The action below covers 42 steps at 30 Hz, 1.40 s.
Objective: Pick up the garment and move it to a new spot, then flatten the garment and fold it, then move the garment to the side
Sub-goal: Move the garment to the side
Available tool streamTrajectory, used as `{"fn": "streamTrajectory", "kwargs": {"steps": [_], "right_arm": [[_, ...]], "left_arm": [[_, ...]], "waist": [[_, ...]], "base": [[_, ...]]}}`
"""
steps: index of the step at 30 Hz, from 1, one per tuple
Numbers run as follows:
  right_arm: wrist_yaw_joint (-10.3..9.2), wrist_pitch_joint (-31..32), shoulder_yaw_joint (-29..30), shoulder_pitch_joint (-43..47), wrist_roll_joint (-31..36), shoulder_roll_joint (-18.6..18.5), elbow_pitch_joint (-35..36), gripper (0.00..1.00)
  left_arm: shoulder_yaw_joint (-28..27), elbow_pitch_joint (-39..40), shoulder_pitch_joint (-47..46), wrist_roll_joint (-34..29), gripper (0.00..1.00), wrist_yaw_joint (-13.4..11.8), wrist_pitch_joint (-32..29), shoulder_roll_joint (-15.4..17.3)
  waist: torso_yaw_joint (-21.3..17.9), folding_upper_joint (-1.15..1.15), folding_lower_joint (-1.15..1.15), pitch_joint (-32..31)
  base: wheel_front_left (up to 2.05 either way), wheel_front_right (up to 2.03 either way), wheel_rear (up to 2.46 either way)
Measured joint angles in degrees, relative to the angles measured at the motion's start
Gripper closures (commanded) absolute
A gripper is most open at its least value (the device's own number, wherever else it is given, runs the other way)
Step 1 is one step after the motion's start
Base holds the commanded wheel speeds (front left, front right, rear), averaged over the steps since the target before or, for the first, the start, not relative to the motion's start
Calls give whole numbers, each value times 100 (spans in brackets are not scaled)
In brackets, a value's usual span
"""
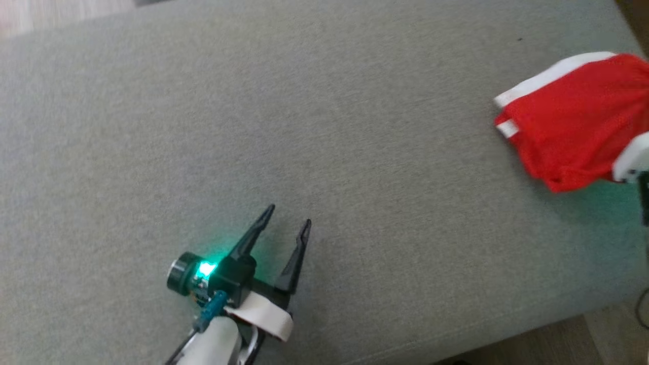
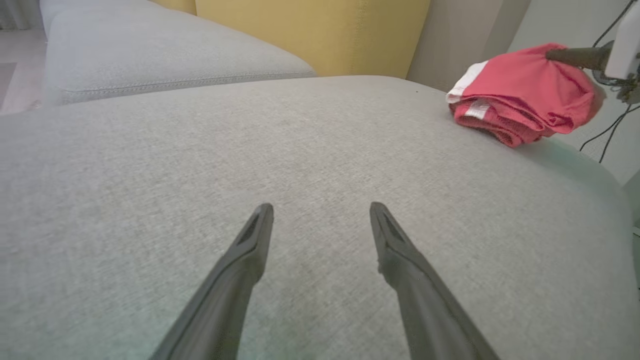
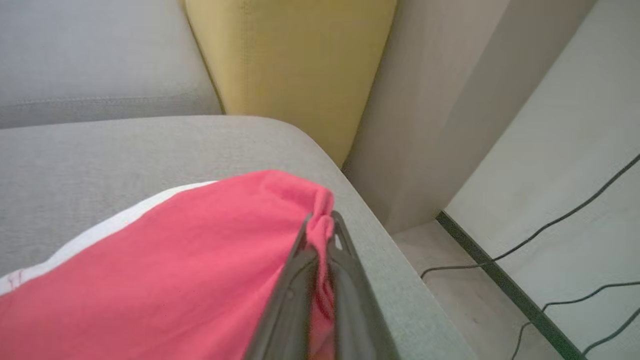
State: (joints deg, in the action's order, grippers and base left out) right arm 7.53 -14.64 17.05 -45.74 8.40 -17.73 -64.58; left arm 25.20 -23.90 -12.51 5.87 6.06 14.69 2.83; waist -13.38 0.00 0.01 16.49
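My left claw (image 1: 289, 214) hangs over the bare grey sofa cushion (image 1: 324, 116), its two dark fingers spread apart with nothing between them. A green light glows at its wrist. My forearm behind it is cut off by the bottom edge of the head view.

The red shirt (image 1: 573, 126) with its white trim sits far to my right, at the cushion's right edge, well apart from the left claw. The head view cuts it off on the right, so I cannot see its full shape. In the left wrist view it is a bunched heap, with its lower folds resting on the cushion.

My right claw (image 3: 324, 220) is pinched together on a gathered fold at the top of the shirt, and red cloth pokes out between the tips. The inner faces of the fingers are hidden by the fabric. In the head view I can make out only a pale piece of that arm at the right border, slightly blurred.

Behind the cushion stands a yellow backrest (image 3: 290, 65), and dark cables (image 3: 550, 230) trail across the pale floor beside the sofa.
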Motion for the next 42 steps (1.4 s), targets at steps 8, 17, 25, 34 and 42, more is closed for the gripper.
{"fn": "streamTrajectory", "kwargs": {"steps": [8,17,25,34,42], "right_arm": [[0,1,1222,-80,753,175,129,0],[0,0,283,99,144,1216,1601,0],[0,0,-694,1598,-757,1429,2334,0],[0,0,-1456,2847,-1641,1461,2662,0],[0,0,-2017,3288,-1811,1485,2833,0]], "left_arm": [[-138,-5,-144,-91,0,51,0,0],[-483,2,-128,-87,0,-101,0,-11],[-925,13,219,-80,0,-367,0,-11],[-1302,-92,680,-81,0,-508,0,-11],[-1745,-87,1144,-112,0,-609,0,-11]], "waist": [[142,0,0,176],[253,0,-1,-169],[614,0,-2,-636],[1005,0,-2,-1239],[1141,0,-2,-1681]], "base": [[0,0,0],[0,0,0],[0,0,0],[0,0,0],[0,0,0]]}}
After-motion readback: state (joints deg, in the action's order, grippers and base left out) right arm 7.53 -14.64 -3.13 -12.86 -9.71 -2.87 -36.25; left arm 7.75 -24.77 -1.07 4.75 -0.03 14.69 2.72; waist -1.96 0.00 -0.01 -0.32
